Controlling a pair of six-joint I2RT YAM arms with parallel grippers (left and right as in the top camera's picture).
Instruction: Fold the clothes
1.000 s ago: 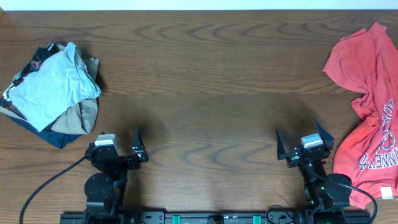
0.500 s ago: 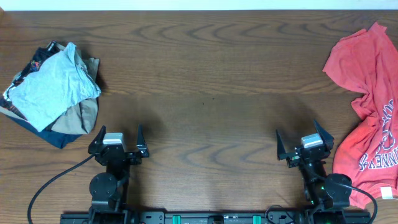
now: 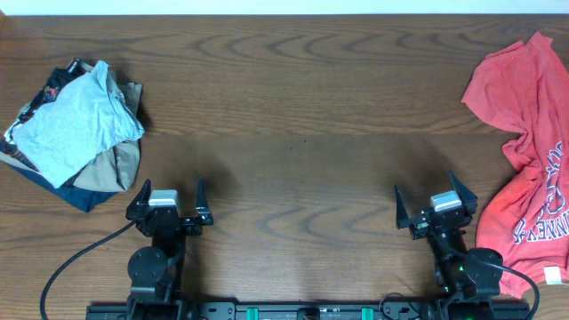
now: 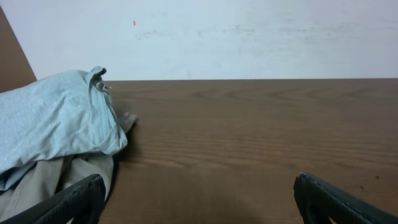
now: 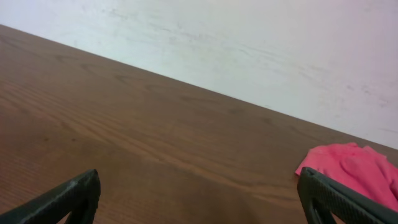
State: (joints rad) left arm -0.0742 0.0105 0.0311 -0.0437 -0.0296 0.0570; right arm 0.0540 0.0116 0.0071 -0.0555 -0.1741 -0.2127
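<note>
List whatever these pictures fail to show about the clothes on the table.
- Overhead: the crumpled red cloth T-shirt with white lettering runs off the right edge; folds break the lettering, so it cannot be read.
- Overhead: the pale blue-grey cloth T-shirt covers tan and dark garments beneath; their number and kind are unclear.
- Left wrist: the same garments are cut off by the left and bottom edges.

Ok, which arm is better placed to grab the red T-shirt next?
Right. The red T-shirt lies just beside the right gripper, which is open and empty. The left gripper, also open, sits across the table by the pale blue-grey T-shirt.
</note>
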